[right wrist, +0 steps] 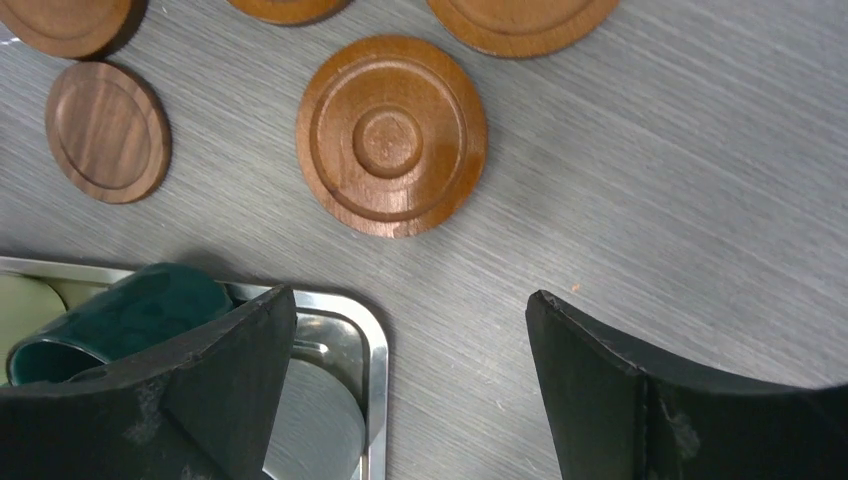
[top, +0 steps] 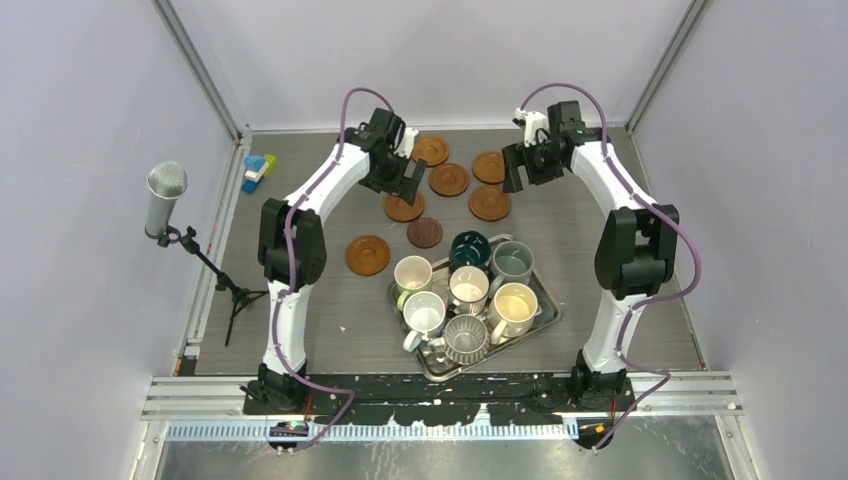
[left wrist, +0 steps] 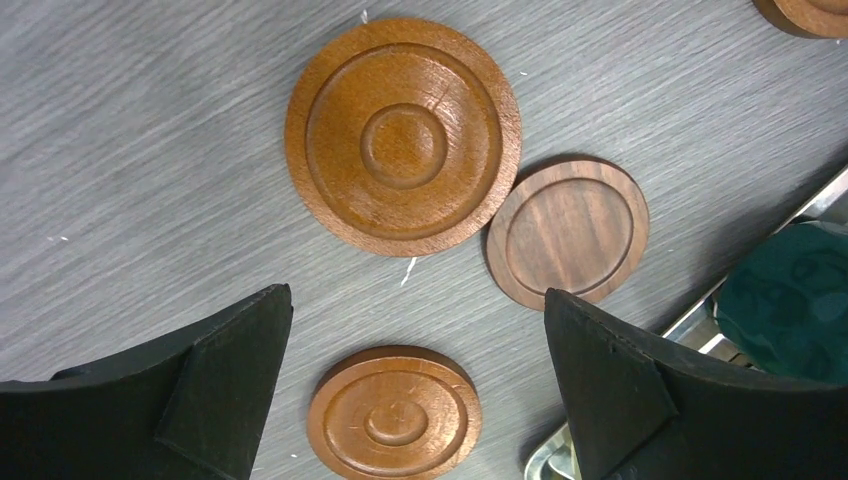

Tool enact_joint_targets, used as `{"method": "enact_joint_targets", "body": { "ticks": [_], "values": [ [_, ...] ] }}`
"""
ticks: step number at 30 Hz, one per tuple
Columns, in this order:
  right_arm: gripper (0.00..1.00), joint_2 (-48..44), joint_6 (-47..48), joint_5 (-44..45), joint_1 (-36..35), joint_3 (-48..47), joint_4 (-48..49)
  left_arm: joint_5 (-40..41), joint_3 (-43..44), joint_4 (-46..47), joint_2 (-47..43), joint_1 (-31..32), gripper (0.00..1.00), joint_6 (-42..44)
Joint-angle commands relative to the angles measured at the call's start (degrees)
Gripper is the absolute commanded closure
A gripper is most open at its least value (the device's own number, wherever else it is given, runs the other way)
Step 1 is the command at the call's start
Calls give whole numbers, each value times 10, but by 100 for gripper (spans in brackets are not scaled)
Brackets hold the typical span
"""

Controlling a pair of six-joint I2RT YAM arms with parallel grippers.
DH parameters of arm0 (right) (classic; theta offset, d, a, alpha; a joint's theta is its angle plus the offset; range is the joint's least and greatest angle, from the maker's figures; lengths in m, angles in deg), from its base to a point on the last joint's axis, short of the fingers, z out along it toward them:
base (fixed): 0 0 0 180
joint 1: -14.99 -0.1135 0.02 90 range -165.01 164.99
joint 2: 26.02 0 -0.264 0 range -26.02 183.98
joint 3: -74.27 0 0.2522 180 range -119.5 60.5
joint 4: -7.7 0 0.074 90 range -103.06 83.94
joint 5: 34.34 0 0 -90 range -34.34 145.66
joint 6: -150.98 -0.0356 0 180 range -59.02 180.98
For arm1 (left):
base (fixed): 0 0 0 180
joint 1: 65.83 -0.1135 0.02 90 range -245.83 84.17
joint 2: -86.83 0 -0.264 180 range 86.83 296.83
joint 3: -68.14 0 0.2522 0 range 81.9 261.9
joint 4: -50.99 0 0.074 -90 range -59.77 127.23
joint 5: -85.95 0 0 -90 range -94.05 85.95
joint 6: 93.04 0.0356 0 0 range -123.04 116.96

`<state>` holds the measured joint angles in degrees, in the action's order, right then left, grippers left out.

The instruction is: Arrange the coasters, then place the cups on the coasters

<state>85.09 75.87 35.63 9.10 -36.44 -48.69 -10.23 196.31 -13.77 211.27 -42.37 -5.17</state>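
Several orange-brown coasters (top: 449,179) lie scattered at the back of the table, with one more (top: 368,255) nearer the front on the left. A smaller dark brown coaster (top: 425,232) lies beside the tray. Several cups stand on the steel tray (top: 545,300), among them a dark teal cup (top: 469,247), a grey-blue cup (top: 512,262) and a ribbed grey cup (top: 465,337). My left gripper (top: 402,186) hangs open above the table, with an orange-brown coaster (left wrist: 395,412) below the gap of my left gripper (left wrist: 415,300). My right gripper (top: 525,168) is open over bare table by the tray's corner (right wrist: 375,350), holding nothing.
A microphone on a small stand (top: 166,200) is at the left edge. A blue and green block (top: 257,170) lies at the back left. Grey walls enclose the table on three sides.
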Motion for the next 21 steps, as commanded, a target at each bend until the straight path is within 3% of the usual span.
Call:
{"method": "enact_joint_targets", "body": {
  "ticks": [1,9,17,21],
  "values": [
    [11,15,6,-6,-21,-53,8,12,44,8,-8,-2,0,45],
    [14,88,-20,-18,-75,-151,31,-140,-29,56,-48,-2,0,156],
    [24,180,-39,-10,-124,-238,47,-178,-89,134,-70,-27,1,140],
    [28,209,-52,10,-131,-258,63,-153,-47,144,-34,-30,5,142]
  ]
}}
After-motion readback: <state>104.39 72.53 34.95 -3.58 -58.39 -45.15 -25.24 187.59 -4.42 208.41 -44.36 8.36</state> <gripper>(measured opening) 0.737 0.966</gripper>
